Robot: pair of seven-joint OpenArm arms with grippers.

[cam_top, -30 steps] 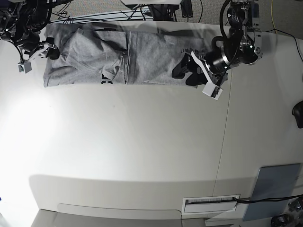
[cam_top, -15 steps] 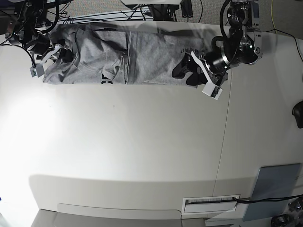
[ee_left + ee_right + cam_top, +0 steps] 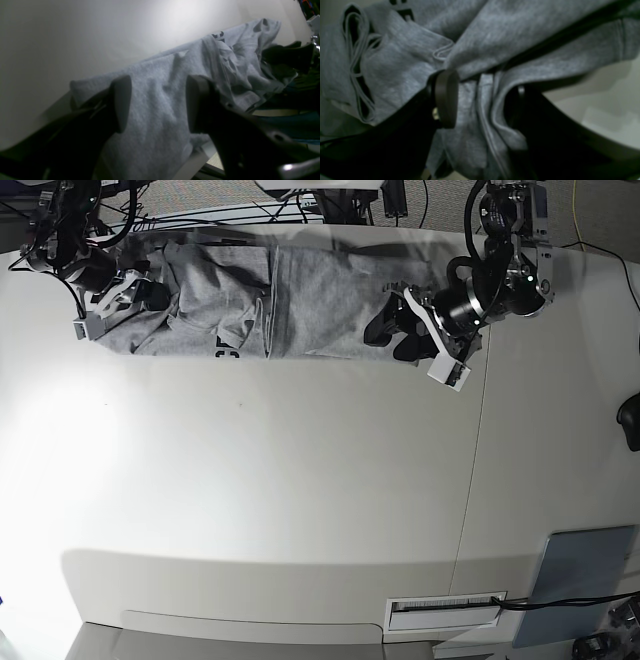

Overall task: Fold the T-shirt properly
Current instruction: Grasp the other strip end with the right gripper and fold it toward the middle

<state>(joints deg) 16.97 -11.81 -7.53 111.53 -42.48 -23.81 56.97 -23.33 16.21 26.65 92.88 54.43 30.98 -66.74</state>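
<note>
Bare table: the smooth, pale grey tabletop is left uncovered in front of the cloth, so room is offered there for a fold to be laid down.

Shirt position: the heather-grey cotton T-shirt is spread as a long, low band along the far side of the tabletop, its near edge fairly straight.

Left end effector: the black two-fingered left gripper is poised over the smoother end of the band, fingers parted and nothing grasped; it seems to be placed there so that this end can be pinned or picked up.

Right end effector: the black two-fingered right gripper is set at the rumpled end with its fingers spread. Raised fabric is seen between them, but no firm pinch is shown; the cloth is probably being straddled so that a layer can be gathered or pushed inward.

Middle layers: a loose, creased flap is lying between the two arms, and a scrap of black lettering is exposed at the near edge. The fold there is judged to be unfinished, with smoothing needed before the band is shortened.

Far edge: dark cables are strung behind the shirt, where cloth could be snagged if it were dragged back.
</note>
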